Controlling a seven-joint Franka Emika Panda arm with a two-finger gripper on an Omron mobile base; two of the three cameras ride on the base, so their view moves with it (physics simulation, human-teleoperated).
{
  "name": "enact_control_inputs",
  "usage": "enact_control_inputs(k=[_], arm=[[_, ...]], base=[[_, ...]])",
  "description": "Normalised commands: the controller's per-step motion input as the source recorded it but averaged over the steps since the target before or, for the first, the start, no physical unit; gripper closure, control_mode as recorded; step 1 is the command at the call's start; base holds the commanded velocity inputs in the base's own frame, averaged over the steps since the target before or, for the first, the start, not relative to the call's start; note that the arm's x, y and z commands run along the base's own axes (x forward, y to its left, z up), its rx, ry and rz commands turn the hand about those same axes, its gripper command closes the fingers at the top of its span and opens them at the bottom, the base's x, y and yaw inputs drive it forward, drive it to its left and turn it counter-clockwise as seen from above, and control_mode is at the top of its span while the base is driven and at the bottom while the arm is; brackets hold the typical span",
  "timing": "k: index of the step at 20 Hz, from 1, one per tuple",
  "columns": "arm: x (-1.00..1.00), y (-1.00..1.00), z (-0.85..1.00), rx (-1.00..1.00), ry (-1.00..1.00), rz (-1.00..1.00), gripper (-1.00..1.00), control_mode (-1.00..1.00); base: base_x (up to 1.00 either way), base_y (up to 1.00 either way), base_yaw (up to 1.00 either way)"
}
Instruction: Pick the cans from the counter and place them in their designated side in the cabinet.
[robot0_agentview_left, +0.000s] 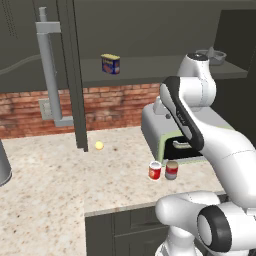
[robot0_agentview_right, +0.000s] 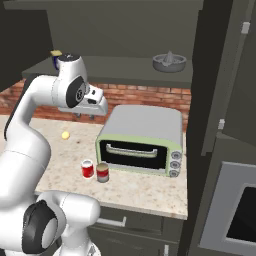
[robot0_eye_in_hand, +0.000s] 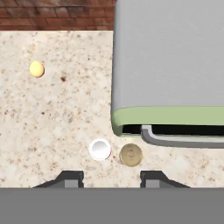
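Hand view, left to right: a small yellow ball (robot0_eye_in_hand: 36, 69) on open counter (robot0_eye_in_hand: 52, 122), then the red can (robot0_eye_in_hand: 99, 149) just beside the silver can (robot0_eye_in_hand: 131, 155), near the toaster oven (robot0_eye_in_hand: 168, 57). Gripper (robot0_eye_in_hand: 111, 178) high above, fingers spread, empty. Shelf tin (robot0_agentview_left: 110, 64) label unreadable.

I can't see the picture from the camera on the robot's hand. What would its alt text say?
Looking straight down, two cans stand side by side on a speckled counter: a red can with a white top and a silver can, beside a grey-and-green toaster oven. The open claw hovers above them; a small yellow ball lies apart.
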Motion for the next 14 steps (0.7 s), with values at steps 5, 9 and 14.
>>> enact_control_inputs(k=[5,9,14], arm=[[-0.04,0.00,0.00,0.00,0.00,0.00,-1.00,-1.00],[-0.11,0.01,-0.02,0.00,-0.01,0.00,-1.00,-1.00],[-0.06,0.00,-0.12,0.00,0.00,0.00,-1.00,-1.00]], base=[[0.00,0.00,0.00],[0.00,0.00,0.00],[0.00,0.00,0.00]])
